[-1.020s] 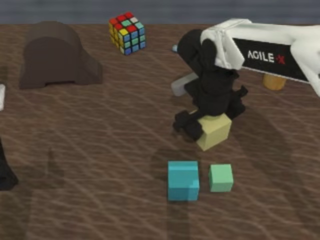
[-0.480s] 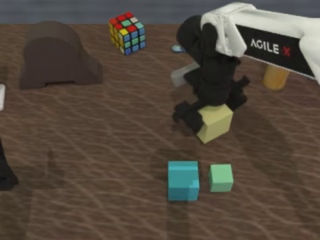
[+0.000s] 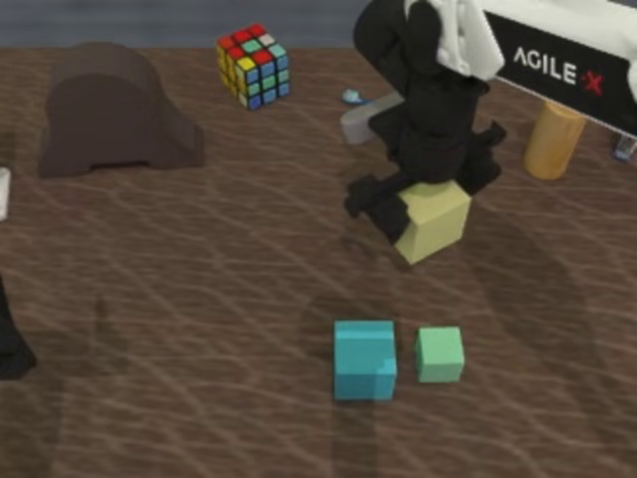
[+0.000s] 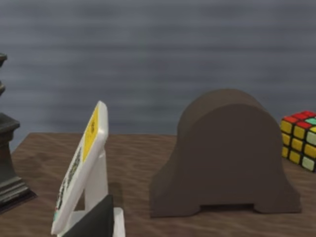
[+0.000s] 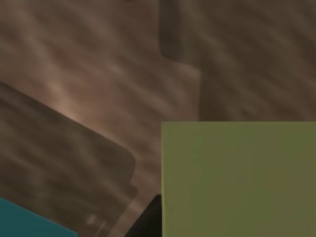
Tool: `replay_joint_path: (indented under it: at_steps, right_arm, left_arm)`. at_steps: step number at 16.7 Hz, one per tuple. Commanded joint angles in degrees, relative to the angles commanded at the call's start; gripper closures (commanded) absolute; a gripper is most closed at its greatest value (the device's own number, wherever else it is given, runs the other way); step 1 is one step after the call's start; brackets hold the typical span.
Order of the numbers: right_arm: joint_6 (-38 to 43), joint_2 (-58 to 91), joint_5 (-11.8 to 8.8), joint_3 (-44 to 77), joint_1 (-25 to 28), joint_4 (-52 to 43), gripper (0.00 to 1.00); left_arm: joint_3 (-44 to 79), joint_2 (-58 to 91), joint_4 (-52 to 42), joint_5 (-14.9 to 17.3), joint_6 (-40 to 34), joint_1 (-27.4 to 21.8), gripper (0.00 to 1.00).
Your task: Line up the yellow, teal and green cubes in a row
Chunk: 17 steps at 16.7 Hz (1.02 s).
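My right gripper (image 3: 423, 199), clamped on the yellow cube (image 3: 435, 221), has carried it higher. Teal cube (image 3: 364, 359) and green cube (image 3: 440, 355) unmoved (left arm parked at the left edge).

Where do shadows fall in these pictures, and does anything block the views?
Top view: the right gripper hides part of the yellow cube; soft arm shadows darken the table near the teal cube. Right wrist view: the yellow cube fills one corner, with shadows across the wood.

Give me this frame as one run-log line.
right gripper: shut on yellow cube, lifted | teal cube, green cube: side by side | left arm: parked
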Motion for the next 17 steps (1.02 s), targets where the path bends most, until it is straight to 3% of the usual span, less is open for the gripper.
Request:
replay_joint_path:
  at_steps: [3,6,14,17]
  right_arm:
    - [2.0,0.68,-0.02,1.26,1.09,-0.69,1.0]
    - [9.22,2.45,-0.01,4.98,4.74,-2.7,1.0]
    - [44.34,8.58,0.21,17.58,19.07,-10.74,1.0]
    - [52.94,9.59,0.42,21.09,23.13,-12.57,1.0]
  left_arm:
    - [0.0,0.0,0.0,0.0,0.0,0.0,0.0]
    - [0.0,0.0,0.0,0.0,0.0,0.0,0.0]
    - [0.0,0.0,0.0,0.0,0.0,0.0,0.0]
    - [0.0,0.0,0.0,0.0,0.0,0.0,0.0]
